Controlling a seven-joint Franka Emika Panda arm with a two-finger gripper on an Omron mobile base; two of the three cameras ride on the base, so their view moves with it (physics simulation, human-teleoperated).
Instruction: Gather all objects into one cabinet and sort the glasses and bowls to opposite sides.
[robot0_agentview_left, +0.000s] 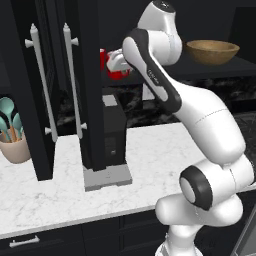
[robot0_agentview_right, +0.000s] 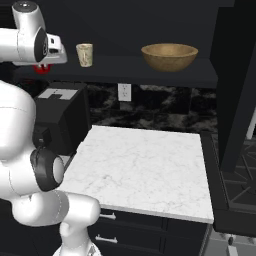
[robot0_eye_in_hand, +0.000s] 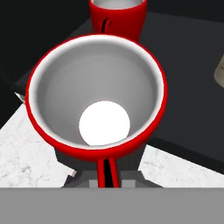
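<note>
A red cup (robot0_eye_in_hand: 96, 96) with a white inside sits right in front of the hand camera, and my gripper (robot0_eye_in_hand: 104, 162) is shut on it, dark fingers (robot0_eye_in_hand: 62, 156) hugging its handle. It hangs at the front edge of the black cabinet's shelf (robot0_eye_in_hand: 183, 131). The second red cup (robot0_eye_in_hand: 117, 15) stands just behind it on that shelf. From the left base view, the held cup (robot0_agentview_left: 120, 74) peeks out under the gripper (robot0_agentview_left: 118, 66), beside the other cup (robot0_agentview_left: 103, 59). The cream mug (robot0_agentview_right: 84, 54) and the wooden bowl (robot0_agentview_right: 169, 56) stand further right on the shelf.
The cabinet's open doors (robot0_agentview_left: 55, 85) with long silver handles hang left of the arm. A black coffee machine (robot0_agentview_left: 113, 135) stands on the marble counter (robot0_agentview_left: 165, 145) below the shelf. The beige pot of teal utensils (robot0_agentview_left: 13, 137) is at the far left.
</note>
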